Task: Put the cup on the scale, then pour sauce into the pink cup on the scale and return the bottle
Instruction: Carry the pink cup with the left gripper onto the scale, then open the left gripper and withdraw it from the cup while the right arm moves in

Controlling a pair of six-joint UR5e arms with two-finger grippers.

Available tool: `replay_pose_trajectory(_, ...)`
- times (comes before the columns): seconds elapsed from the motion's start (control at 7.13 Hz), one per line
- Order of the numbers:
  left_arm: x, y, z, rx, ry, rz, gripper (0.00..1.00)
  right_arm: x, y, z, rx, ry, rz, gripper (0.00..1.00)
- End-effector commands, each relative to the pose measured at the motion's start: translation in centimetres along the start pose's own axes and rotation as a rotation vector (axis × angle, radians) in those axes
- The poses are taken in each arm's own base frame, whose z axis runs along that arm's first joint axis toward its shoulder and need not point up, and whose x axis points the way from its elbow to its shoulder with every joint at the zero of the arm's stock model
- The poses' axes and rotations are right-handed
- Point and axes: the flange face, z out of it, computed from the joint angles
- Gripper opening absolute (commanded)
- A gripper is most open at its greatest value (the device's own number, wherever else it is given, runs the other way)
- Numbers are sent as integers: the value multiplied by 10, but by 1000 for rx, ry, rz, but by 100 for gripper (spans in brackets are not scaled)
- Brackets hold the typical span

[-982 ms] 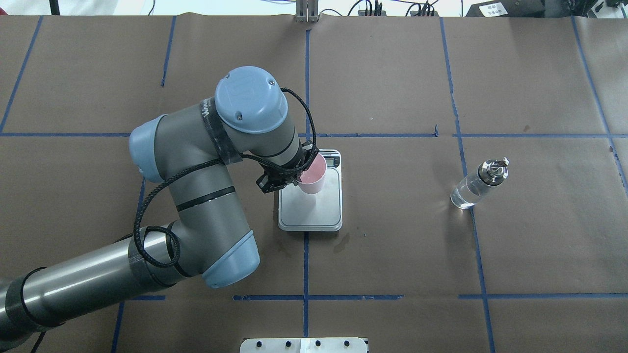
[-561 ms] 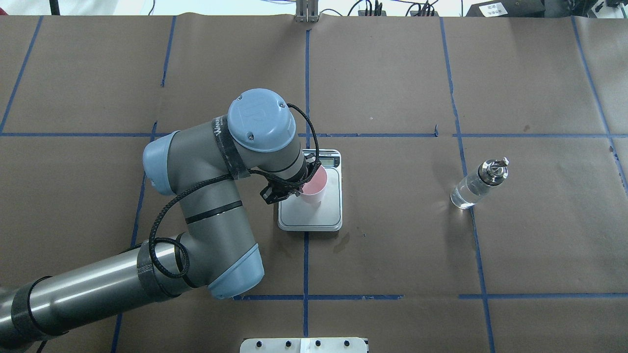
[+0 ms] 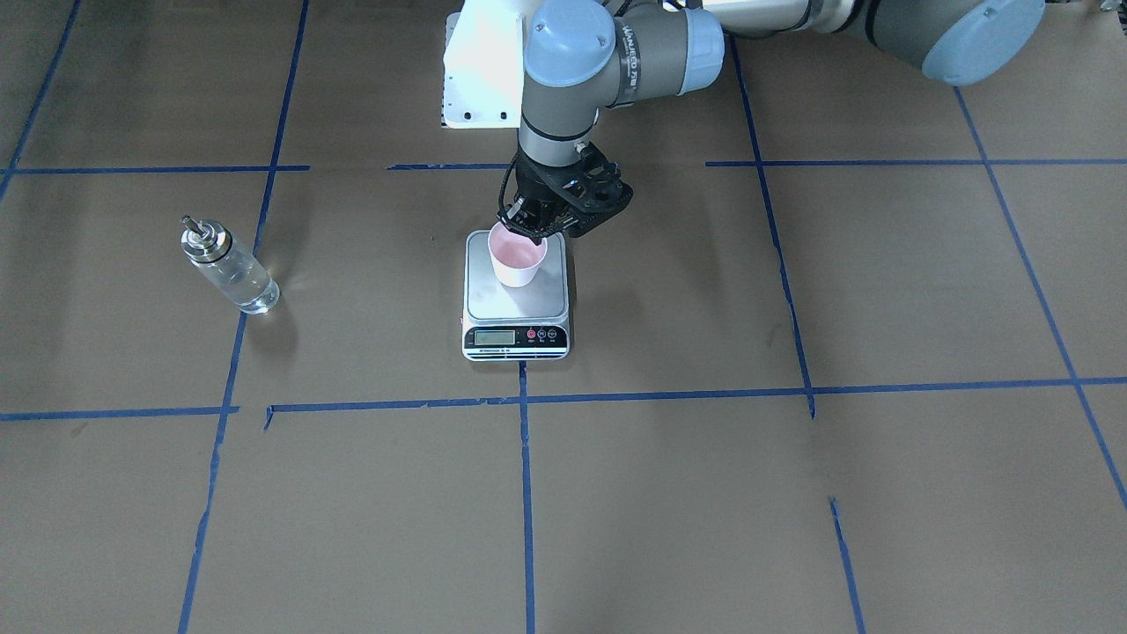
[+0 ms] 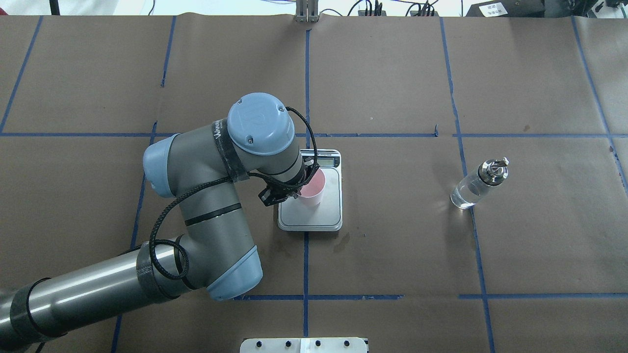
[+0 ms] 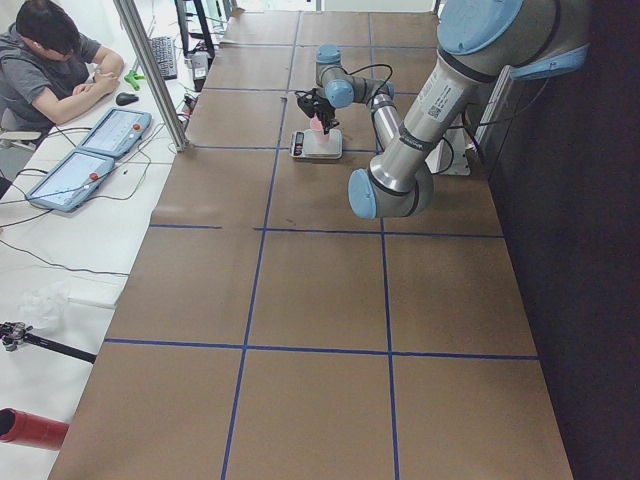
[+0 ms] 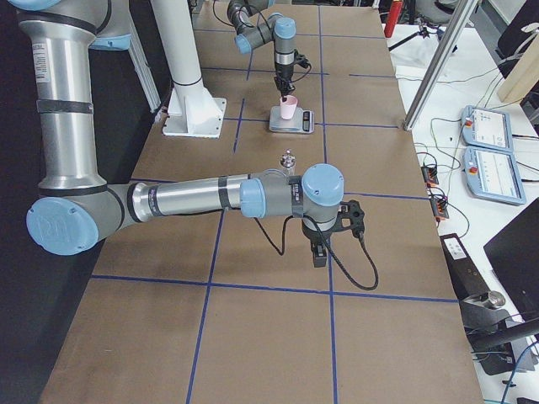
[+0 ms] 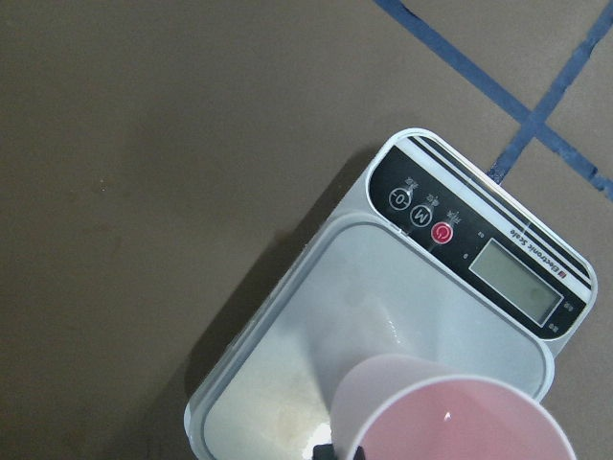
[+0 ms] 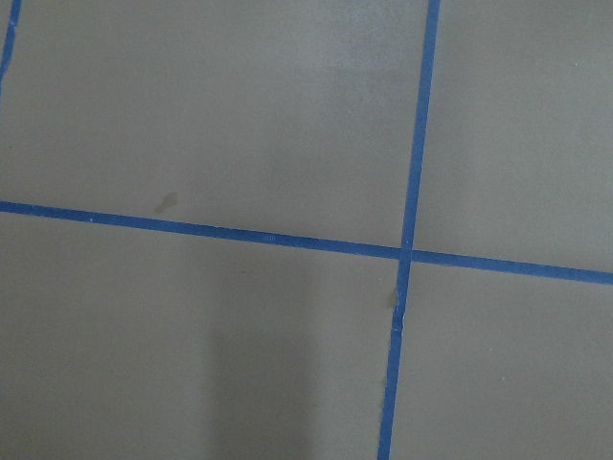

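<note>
Left tool (image 3: 534,229) still clenched on the rim of the cup (image 3: 517,257), and it has dropped since a second ago, setting it down on the scale (image 3: 515,338). The bottle (image 4: 472,190) sits unmoved on the counter (image 4: 392,245). Right tool (image 6: 317,252): empty; open or closed, cannot tell.

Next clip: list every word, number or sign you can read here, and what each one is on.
"M": middle button of the scale.
Power sign: its red button.
"Electronic Scale", as far as I can make out: beside the LCD, which is blank.
"WAN...", rest blurred: band round the left arm.
Tiny labels above the buttons: too small to read.
</note>
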Motion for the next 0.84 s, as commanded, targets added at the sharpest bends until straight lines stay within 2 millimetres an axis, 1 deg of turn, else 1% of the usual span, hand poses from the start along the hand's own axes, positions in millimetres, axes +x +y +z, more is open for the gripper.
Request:
replay_pose_trajectory(0.0, -2, -1, 1, -1, 3, 7, 47, -1, 0, -1, 2, -2, -1, 100)
replay_pose_trajectory(0.14, -5, -2, 3, 0, 1, 7, 66, -1, 0, 0, 0, -3, -2, 100)
replay_pose_trajectory(0.28, -5, -2, -4, 2, 8, 18, 75, -2, -1, -1, 1, -3, -1, 100)
replay_pose_trajectory(0.42, -10, -1, -13, -3, 21, 87, 95, -2, -1, -2, 4, -4, -2, 100)
replay_pose_trajectory(0.56, -18, 0, -29, -11, 46, 129, 99, -3, 0, -2, 4, -13, -2, 100)
replay_pose_trajectory(0.7, -21, 5, -48, -19, 81, 144, 100, -6, 0, -4, 7, -18, -7, 100)
